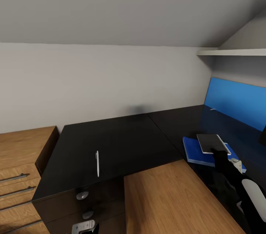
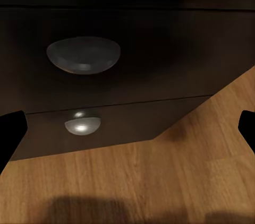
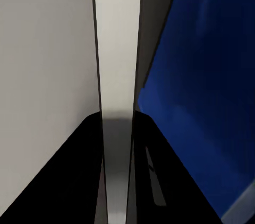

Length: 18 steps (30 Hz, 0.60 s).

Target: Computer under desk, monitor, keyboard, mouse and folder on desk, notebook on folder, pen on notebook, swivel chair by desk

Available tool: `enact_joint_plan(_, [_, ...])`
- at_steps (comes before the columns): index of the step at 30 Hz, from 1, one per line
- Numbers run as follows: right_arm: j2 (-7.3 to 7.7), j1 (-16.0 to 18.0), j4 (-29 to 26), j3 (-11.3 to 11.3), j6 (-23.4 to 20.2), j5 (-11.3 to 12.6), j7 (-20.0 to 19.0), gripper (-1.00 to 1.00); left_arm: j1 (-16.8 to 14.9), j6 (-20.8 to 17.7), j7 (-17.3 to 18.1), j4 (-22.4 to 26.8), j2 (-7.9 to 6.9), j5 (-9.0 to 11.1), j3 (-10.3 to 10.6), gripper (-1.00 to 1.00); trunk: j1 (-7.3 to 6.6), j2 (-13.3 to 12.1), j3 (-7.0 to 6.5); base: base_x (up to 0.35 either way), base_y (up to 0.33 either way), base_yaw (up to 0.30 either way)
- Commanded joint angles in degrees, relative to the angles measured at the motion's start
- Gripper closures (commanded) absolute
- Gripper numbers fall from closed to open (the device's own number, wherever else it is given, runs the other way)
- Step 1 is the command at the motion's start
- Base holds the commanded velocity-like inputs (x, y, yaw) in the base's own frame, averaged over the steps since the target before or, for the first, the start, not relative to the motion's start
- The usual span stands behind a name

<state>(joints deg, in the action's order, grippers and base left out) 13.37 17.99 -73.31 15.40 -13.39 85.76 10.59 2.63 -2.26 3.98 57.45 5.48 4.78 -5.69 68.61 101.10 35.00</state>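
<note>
Right gripper (image 1: 215,151): fingers closed on the near edge of the notebook (image 1: 211,142), pinching the thin grey cover edge-on; in the right wrist view the notebook (image 3: 117,96) runs as a pale strip straight out between the black fingers (image 3: 53,181).

Notebook: lying over the blue folder (image 1: 195,150); whether it rests flat or hangs just above cannot be told.

Folder: flat on the right wing of the black desk (image 1: 122,141), near its front edge.

Step in hand, as judged: stacking the notebook on the folder. Done well, the notebook goes down level and within the folder's outline, and the fingers part only once it lies flat, so that it does not slide and nudge the folder.

Right arm: reaching forward and left from the near right, forearm low over the desk, wrist roughly level.

Left gripper (image 2: 127,128): fingers spread apart, empty, held low before the dark drawer unit (image 2: 159,86), facing its round silver knobs (image 2: 83,54).

Pen (image 1: 97,163): white, on the left wing of the desk near its front edge, well apart from the folder.
</note>
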Motion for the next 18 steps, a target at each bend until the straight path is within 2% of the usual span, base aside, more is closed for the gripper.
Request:
enact_joint_plan(1, [0.01,0.0,-0.1,0.1,-0.2,0.5,0.4,1.00,0.0,-0.2,0.4,0.1,0.06,0.5,-0.2,-1.00,0.00,0.0,0.05,0.000,0.000,0.000])
enact_joint_plan(6, [-0.01,0.0,-0.1,0.1,-0.2,0.4,0.4,1.00,0.0,-0.3,0.4,0.1,0.06,0.5,-0.2,-1.00,1.10,2.0,0.95,0.000,0.000,0.000])
enact_joint_plan(18, [-0.01,0.0,-0.1,0.1,-0.2,0.4,0.4,1.00,0.0,-0.2,0.4,0.0,0.03,0.5,-0.2,-1.00,1.10,2.0,0.95,0.000,0.000,0.000])
